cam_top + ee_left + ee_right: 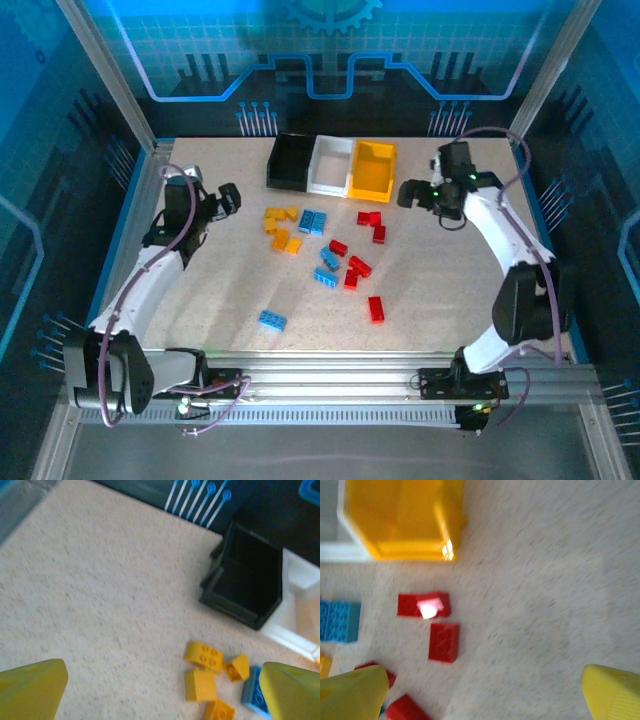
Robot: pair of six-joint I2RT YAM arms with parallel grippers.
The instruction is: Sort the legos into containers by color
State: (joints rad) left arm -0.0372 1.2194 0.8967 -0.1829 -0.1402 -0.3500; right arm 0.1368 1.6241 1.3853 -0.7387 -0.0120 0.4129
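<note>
Holds left pincer [231, 199] spread and empty above the speckled desk [200, 290], left of small yellow-orange studded plastic bricks [281, 227]; holds right pincer [409, 192] likewise spread, beside the yellow plastic bin [372, 187]. Has red bricks [371, 221] and blue bricks [312, 222] loose mid-desk, near the black bin [287, 181] and white bin [330, 185].

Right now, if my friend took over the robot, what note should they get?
Left hand: open, holding nothing, over the table left of the yellow-orange bricks.
Right hand: open, holding nothing, just right of the yellow bin.
Bins: black bin, white bin and yellow bin stand in a row at the far edge; all look empty.
Bricks: red bricks and blue bricks lie loose mid-table with the yellow-orange ones.
Done: nothing sorted yet.
Left: every brick still needs a bin.
</note>
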